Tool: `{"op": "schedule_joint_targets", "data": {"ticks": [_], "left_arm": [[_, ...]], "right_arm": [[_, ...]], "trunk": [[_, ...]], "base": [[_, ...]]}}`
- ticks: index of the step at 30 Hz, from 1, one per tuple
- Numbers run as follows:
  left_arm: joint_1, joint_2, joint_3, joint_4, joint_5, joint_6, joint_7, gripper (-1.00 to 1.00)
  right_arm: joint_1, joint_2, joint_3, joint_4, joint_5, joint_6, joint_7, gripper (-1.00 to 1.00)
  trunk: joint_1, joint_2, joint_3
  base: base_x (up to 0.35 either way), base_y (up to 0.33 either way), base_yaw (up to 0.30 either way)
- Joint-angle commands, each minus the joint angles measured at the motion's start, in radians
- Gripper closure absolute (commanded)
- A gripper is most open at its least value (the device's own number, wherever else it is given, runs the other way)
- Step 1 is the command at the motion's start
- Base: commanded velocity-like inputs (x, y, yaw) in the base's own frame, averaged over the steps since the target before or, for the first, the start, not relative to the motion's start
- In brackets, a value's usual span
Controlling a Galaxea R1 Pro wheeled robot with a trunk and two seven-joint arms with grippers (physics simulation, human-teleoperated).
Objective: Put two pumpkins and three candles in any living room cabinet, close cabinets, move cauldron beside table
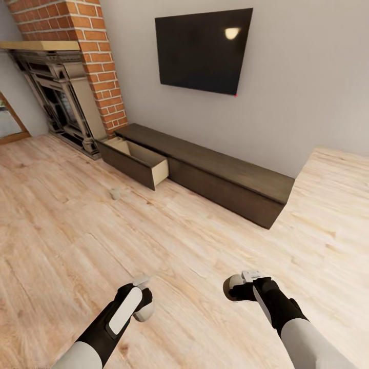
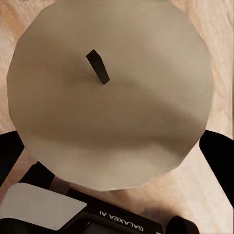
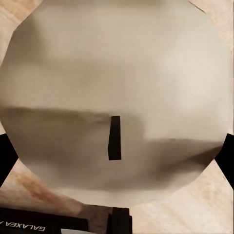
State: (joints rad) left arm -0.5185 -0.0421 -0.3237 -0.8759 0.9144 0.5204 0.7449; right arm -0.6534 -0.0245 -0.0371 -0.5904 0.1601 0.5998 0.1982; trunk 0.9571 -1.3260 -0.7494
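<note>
We are facing the long dark cabinet [image 1: 215,171] along the wall, and each of our grippers is carrying a candle. The left gripper [image 1: 142,297] is clamping a pale candle [image 2: 109,92]; in the left wrist view its round top with the short dark wick is sitting between the black fingers [image 2: 9,151], which are pressing on either side of it. The right gripper [image 1: 241,286] is doing the same with a second candle [image 3: 114,97], its wick showing dark near the middle of the disc in the right wrist view. Both candles are being held with their long axis along the fingers, wick end facing back toward the wrist cameras. What matters for the coming move is the open drawer [image 1: 136,159] at the cabinet's end by the brick fireplace [image 1: 66,77]: it is lying well ahead of both grippers and off to the left gripper's side, so we judge the left arm to be the nearer one, while the right arm is going to need the base to turn or roll closer first. A third small greyish candle [image 1: 115,193] is lying on the wooden floor [image 1: 77,230], just in front of the drawer and well apart from both grippers. Pumpkins and cauldron are not something we can place from here.
</note>
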Motion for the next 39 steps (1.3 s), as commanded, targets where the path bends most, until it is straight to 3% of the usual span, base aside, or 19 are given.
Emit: {"op": "schedule_joint_targets", "data": {"ticks": [1,13,39], "left_arm": [[0.0,0.0,0.0,0.0,0.0,0.0,-0.001,1.0],[0.0,0.002,0.002,0.0,0.0,-0.003,-0.001,1.0],[0.0,0.002,0.002,0.0,-0.002,-0.008,-0.001,1.0]], "right_arm": [[0.0,0.0,0.0,0.0,-0.001,0.0,0.0,1.0],[0.0,0.0,-0.001,-0.003,-0.001,0.0,0.0,1.0],[0.001,0.0,-0.001,-0.003,-0.001,-0.002,0.0,1.0]], "trunk": [[0.0,0.0,0.0],[0.0,0.0,0.013],[0.0,0.0,0.051]], "base": [[0.229,-0.234,0.288],[0.196,-0.14,0.208],[0.005,-0.006,0.1]]}}
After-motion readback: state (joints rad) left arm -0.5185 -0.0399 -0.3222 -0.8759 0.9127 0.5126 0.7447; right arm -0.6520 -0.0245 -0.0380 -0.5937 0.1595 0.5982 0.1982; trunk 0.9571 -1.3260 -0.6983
